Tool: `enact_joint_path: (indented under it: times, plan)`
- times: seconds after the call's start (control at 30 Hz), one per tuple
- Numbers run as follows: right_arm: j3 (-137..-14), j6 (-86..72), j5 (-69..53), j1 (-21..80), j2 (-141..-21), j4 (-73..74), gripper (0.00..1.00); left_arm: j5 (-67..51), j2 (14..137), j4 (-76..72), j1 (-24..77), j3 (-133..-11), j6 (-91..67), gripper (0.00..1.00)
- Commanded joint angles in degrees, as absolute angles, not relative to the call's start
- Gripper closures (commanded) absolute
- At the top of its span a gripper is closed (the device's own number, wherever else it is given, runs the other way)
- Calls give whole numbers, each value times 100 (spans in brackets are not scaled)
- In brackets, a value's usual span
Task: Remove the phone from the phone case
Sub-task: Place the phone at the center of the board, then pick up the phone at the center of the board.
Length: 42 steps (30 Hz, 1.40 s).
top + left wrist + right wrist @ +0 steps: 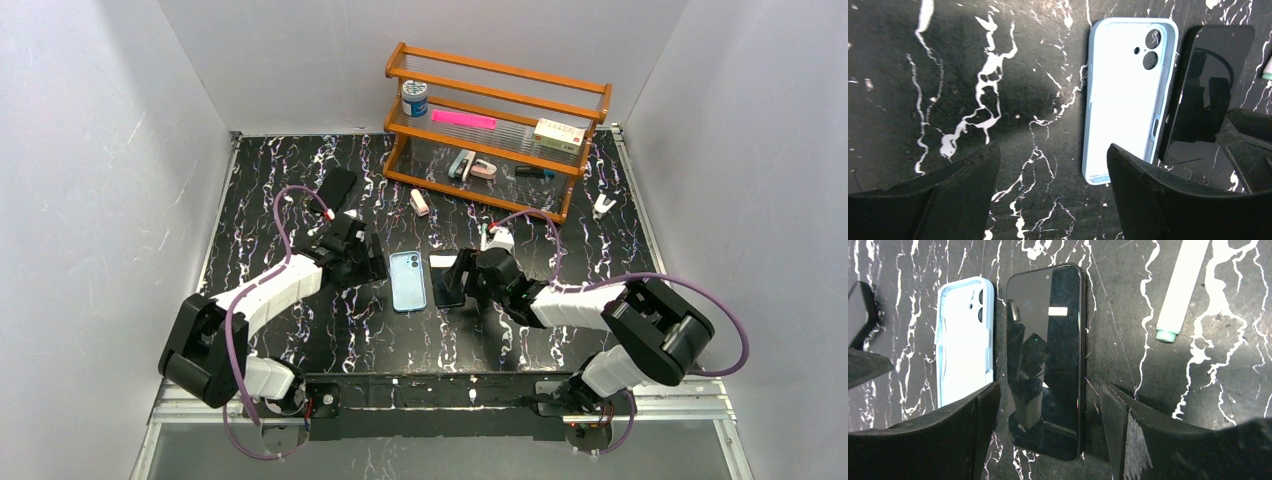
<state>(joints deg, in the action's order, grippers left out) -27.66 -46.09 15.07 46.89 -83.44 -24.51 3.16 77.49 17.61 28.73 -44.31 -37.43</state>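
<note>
The light blue phone case point(407, 281) lies open side up on the black marbled table, with nothing in it point(1128, 100). The black phone point(1045, 360) lies flat, screen up, just to its right point(444, 292), parallel to the case and apart from it. My left gripper point(1050, 170) is open over bare table just left of the case's lower end point(365, 262). My right gripper point(1048, 410) is open, its fingers on either side of the phone's near end with a gap on each side point(462, 280). Neither gripper holds anything.
A wooden rack point(495, 120) with small items stands at the back right. A mint-tipped marker point(1180, 290) lies right of the phone. A black object point(337, 187), a pink piece point(420, 203) and a white clip point(603, 206) lie further back.
</note>
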Motion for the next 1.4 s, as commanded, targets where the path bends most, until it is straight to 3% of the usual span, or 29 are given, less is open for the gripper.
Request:
enact_joint_path:
  times: [0.0, 0.27, 0.73, 1.07, 1.37]
  plan:
    - [-3078, -4087, 1476, 4698, -8721, -2048, 19, 625, 7402, 2086, 2705, -4579, -3656, 20]
    - [-3496, -3890, 930, 4749, -9157, -2237, 19, 968, 7051, 2363, 2573, -4560, -3672, 11]
    - [-3868, -4379, 673, 4843, -9268, -2027, 17, 1090, 6917, 2688, 2281, -4609, -3788, 7]
    - [-4077, -4155, 1215, 4831, -8327, -666, 2, 1342, 6834, 3102, 1907, -4687, -4127, 2]
    - [-4251, -3120, 1475, 4827, -7099, 433, 1, 1699, 6953, 3446, 1450, -5215, -3477, 2]
